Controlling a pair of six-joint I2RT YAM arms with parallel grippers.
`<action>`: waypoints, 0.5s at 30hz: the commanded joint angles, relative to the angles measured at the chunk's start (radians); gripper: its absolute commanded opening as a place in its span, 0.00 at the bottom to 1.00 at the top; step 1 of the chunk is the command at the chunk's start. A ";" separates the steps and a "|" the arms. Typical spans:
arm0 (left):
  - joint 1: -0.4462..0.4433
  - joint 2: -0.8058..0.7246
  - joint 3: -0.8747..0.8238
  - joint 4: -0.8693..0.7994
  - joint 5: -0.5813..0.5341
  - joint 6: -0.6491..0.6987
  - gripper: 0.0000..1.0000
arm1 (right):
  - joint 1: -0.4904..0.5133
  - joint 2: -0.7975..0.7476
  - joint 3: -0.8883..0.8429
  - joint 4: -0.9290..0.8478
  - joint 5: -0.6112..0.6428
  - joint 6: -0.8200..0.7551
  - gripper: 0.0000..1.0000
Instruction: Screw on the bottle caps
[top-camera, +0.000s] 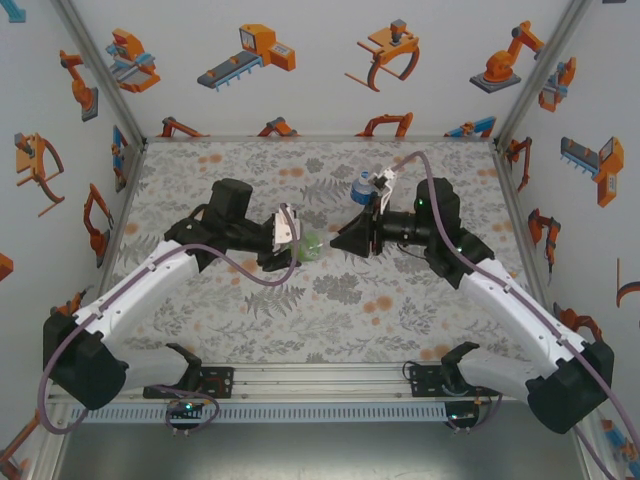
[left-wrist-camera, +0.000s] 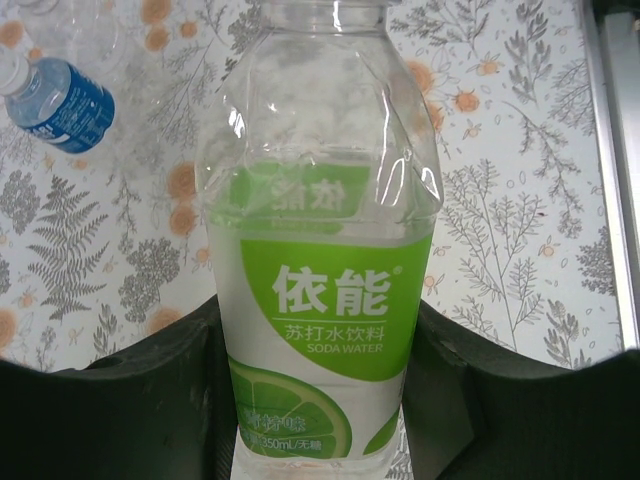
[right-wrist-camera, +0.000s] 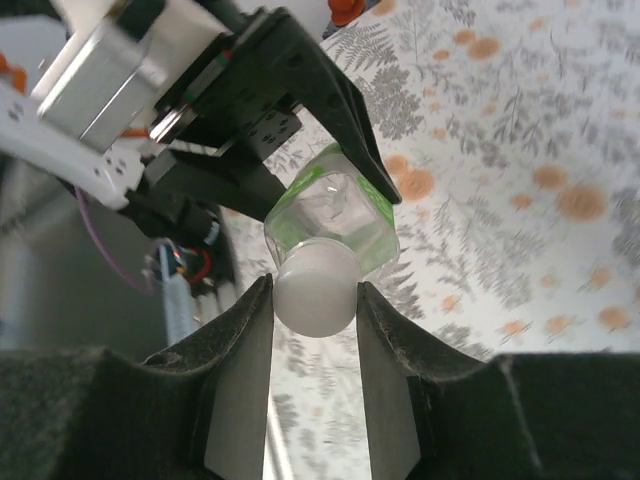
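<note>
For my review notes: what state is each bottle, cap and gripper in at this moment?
Green-label bottle: held off the table, clamped in the left gripper.
Cap: on the green-label bottle's neck, pinched by the right gripper; tightness unclear.
Blue-label bottle: on the table, untouched.
Left gripper: shut on the green-label bottle.
Right gripper: shut on the cap.

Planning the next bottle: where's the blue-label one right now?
In the top view the blue-label bottle lies on the table toward the far middle, just beyond the right arm; in the left wrist view it sits at upper left.
</note>
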 joint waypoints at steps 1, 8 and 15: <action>0.013 -0.039 -0.008 -0.001 0.108 0.027 0.00 | -0.005 -0.029 0.034 -0.090 -0.090 -0.396 0.00; 0.013 -0.053 -0.015 -0.006 0.146 0.048 0.00 | -0.005 -0.079 0.024 -0.138 -0.199 -0.672 0.00; 0.014 -0.054 -0.013 -0.018 0.180 0.062 0.00 | -0.005 -0.071 0.028 -0.140 -0.275 -0.711 0.00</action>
